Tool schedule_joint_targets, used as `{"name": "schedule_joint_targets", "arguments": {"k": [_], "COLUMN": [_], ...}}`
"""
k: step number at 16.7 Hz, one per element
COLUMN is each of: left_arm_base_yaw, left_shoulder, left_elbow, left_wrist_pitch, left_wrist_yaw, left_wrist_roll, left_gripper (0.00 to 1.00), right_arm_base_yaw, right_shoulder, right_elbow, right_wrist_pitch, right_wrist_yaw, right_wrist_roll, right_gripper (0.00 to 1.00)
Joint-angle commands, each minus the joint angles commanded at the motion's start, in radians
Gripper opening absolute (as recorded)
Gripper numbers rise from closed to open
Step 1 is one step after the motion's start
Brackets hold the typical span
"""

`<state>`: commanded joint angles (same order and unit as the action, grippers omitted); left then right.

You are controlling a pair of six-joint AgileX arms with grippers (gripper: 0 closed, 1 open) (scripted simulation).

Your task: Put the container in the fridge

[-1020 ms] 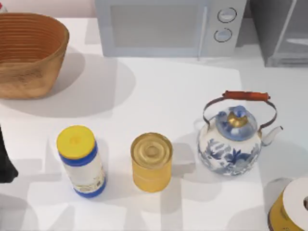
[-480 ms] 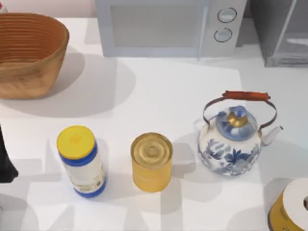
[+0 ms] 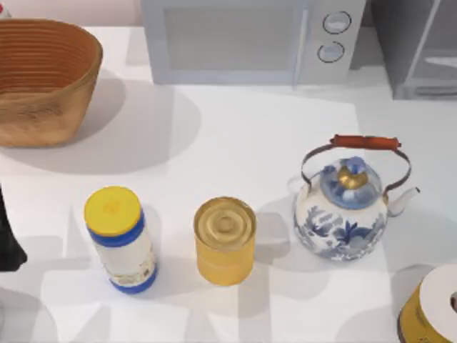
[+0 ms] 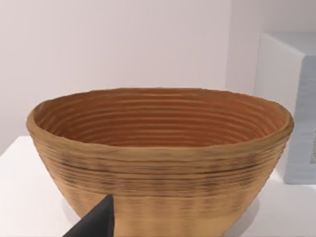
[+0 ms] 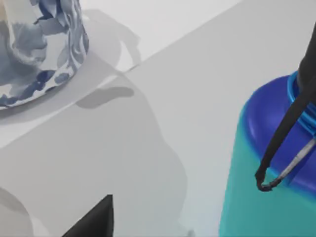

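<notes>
Fridge (image 3: 421, 50) and yellow container (image 3: 225, 239) exactly as before; left pincer (image 4: 94, 223), right pincer (image 5: 94, 218): opening unclear.

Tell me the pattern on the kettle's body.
Blue flowers and leaves on white, clearest on the kettle in the top view.

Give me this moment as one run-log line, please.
stage: pre-grasp | container: standing on table, untouched | fridge: back right

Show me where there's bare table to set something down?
The widest bare patch lies between the basket, the microwave and the teapot. The near row is crowded: jar, yellow tin and teapot stand close together.
</notes>
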<state>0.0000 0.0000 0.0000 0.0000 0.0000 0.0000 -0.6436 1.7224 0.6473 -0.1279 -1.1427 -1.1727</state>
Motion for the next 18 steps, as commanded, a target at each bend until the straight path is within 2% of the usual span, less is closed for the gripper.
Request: {"name": "schedule_joint_targets", "arguments": {"k": [9,16,18], "left_arm_base_yaw": [0.000,0.000,0.000], "left_shoulder": [0.000,0.000,0.000], "left_elbow": [0.000,0.000,0.000], "left_wrist_pitch": [0.000,0.000,0.000], "left_wrist_yaw": [0.000,0.000,0.000], "left_wrist_roll": [0.000,0.000,0.000], "left_gripper": [1.00,1.00,1.00], "right_arm_base_yaw": [0.123,0.134,0.134], "right_shoulder": [0.086,0.100,0.100], "right_elbow": [-0.057,-0.067,-0.067], "right_wrist_pitch": [0.371,0.413,0.413], "right_wrist_yaw": [0.058,0.064,0.064], "right_wrist_roll": [0.254,0.274,0.274], "right_gripper": [1.00,1.00,0.85]}}
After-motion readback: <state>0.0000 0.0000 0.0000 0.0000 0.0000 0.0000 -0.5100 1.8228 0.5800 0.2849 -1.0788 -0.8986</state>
